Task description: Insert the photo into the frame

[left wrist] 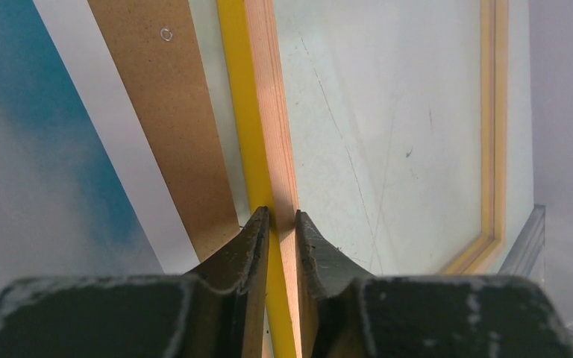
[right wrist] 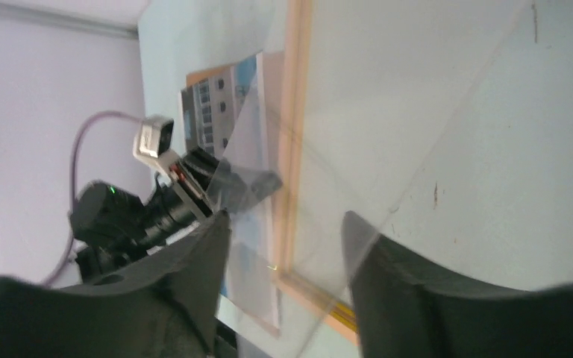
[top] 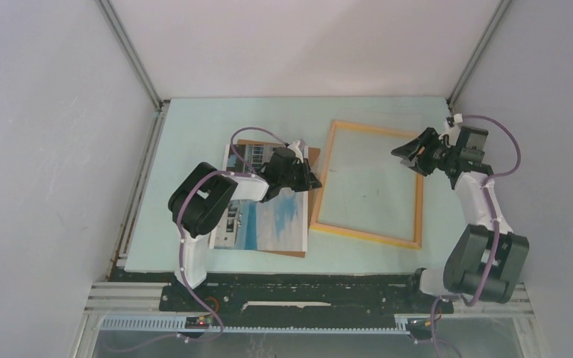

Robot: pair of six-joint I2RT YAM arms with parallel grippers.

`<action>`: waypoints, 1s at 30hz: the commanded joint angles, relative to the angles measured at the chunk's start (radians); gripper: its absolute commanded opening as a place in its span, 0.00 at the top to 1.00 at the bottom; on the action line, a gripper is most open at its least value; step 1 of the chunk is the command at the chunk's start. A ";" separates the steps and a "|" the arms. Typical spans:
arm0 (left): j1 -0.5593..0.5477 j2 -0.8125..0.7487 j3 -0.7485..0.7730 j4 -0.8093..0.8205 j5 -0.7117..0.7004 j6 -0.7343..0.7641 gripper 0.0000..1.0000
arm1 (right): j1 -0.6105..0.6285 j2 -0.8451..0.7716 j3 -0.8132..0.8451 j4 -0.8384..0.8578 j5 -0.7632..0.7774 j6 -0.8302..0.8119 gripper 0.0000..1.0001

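Note:
The yellow-orange frame (top: 365,236) lies on the table right of centre. My left gripper (top: 310,179) is shut on its left rail; in the left wrist view the rail (left wrist: 268,112) runs between the closed fingers of the gripper (left wrist: 282,220). The photo (top: 268,216) of a white building and blue sky lies left of the frame, on the brown backing board (top: 314,158). My right gripper (top: 410,153) is open and empty above the frame's far right part. In the right wrist view a clear sheet's slanted edge (right wrist: 433,134) crosses near the right fingertip of the gripper (right wrist: 283,224).
The pale table (top: 194,134) is walled by grey panels at left, back and right. A metal rail (top: 142,186) runs along the table's left edge. The arm bases stand on the black strip (top: 306,287) at the near edge.

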 commanded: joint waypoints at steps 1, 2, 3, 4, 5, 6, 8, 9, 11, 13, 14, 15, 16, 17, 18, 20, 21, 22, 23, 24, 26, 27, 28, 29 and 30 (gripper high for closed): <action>0.003 0.004 0.018 0.039 0.013 -0.008 0.80 | -0.048 0.152 0.048 0.094 -0.040 0.074 0.49; 0.004 0.003 0.017 0.038 0.012 -0.007 0.80 | -0.044 0.172 0.049 0.090 -0.042 0.078 0.59; 0.005 0.003 0.017 0.038 0.010 -0.005 0.80 | -0.042 0.178 0.049 0.078 -0.027 0.073 0.65; 0.005 0.002 0.017 0.038 0.011 -0.005 0.80 | -0.033 0.174 0.045 0.062 -0.003 0.067 0.68; 0.004 0.001 0.017 0.038 0.010 -0.004 0.80 | -0.030 0.164 0.040 0.052 0.014 0.062 0.71; 0.005 0.001 0.014 0.039 0.012 -0.004 0.80 | -0.031 0.151 0.033 0.049 0.021 0.061 0.73; 0.005 -0.003 0.010 0.039 0.011 -0.004 0.80 | -0.038 0.124 0.028 0.031 0.032 0.058 0.77; 0.005 -0.006 0.008 0.041 0.007 -0.004 0.80 | -0.045 0.112 0.028 0.018 0.030 0.059 0.80; 0.004 -0.013 -0.001 0.045 0.004 -0.005 0.80 | -0.052 0.086 0.028 -0.002 0.020 0.048 0.84; 0.006 -0.030 -0.020 0.061 0.003 -0.011 0.80 | -0.056 0.058 0.028 -0.024 0.030 0.027 0.88; 0.008 -0.044 -0.036 0.072 0.009 -0.017 0.80 | -0.058 0.048 0.025 -0.030 0.029 0.011 0.91; 0.010 -0.061 -0.058 0.090 0.009 -0.026 0.79 | -0.060 0.038 0.016 -0.024 0.016 0.003 0.92; 0.012 -0.081 -0.079 0.102 0.009 -0.037 0.79 | -0.063 0.029 0.001 -0.007 -0.009 0.004 0.93; 0.016 -0.100 -0.099 0.109 0.007 -0.051 0.79 | -0.066 0.020 -0.016 0.017 -0.044 0.011 0.94; 0.018 -0.126 -0.117 0.103 0.006 -0.061 0.80 | -0.067 0.014 -0.037 0.042 -0.072 0.023 0.95; 0.023 -0.200 -0.179 0.093 -0.013 -0.067 0.79 | -0.070 -0.002 -0.076 0.082 -0.106 0.035 0.98; 0.024 -0.244 -0.215 0.083 -0.041 -0.066 0.76 | -0.070 -0.014 -0.087 0.093 -0.111 0.036 0.99; 0.025 -0.294 -0.254 0.071 -0.063 -0.063 0.70 | -0.071 -0.026 -0.105 0.099 -0.115 0.037 1.00; 0.025 -0.348 -0.285 0.067 -0.077 -0.062 0.64 | -0.075 -0.041 -0.119 0.103 -0.122 0.042 1.00; 0.024 -0.377 -0.307 0.067 -0.078 -0.060 0.60 | -0.079 -0.054 -0.129 0.106 -0.130 0.050 1.00; 0.024 -0.411 -0.323 0.064 -0.055 -0.060 0.52 | -0.090 -0.084 -0.145 0.097 -0.140 0.070 1.00; 0.026 -0.414 -0.317 0.064 -0.025 -0.066 0.48 | -0.093 -0.096 -0.148 0.087 -0.144 0.078 1.00; 0.027 -0.407 -0.307 0.065 0.006 -0.078 0.42 | -0.095 -0.110 -0.151 0.076 -0.153 0.082 1.00; 0.030 -0.397 -0.298 0.076 0.042 -0.097 0.38 | -0.096 -0.124 -0.156 0.066 -0.159 0.090 1.00; 0.033 -0.387 -0.299 0.110 0.065 -0.124 0.34 | -0.099 -0.142 -0.164 0.063 -0.161 0.100 1.00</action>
